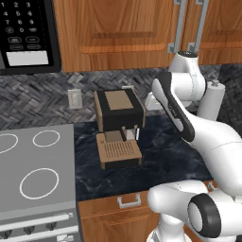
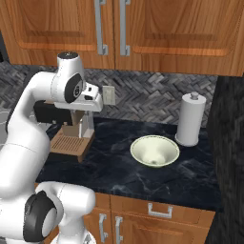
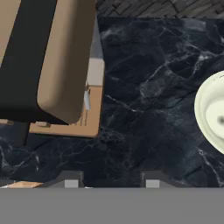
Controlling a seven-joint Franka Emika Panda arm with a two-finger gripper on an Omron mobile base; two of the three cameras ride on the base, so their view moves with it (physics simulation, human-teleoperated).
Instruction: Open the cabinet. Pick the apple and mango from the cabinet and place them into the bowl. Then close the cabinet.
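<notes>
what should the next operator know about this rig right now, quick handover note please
Gripper: jaws apart, holding nothing, looking down on the dark counter between the coffee machine and the bowl.
Cabinet: both doors shut, grey bar handles untouched.
Apple and mango: presumably behind the shut doors.
Bowl: empty, on the counter left of the paper towel roll.
Done: nothing yet.
Left: open the cabinet, move both fruits into the bowl, close the cabinet.
</notes>
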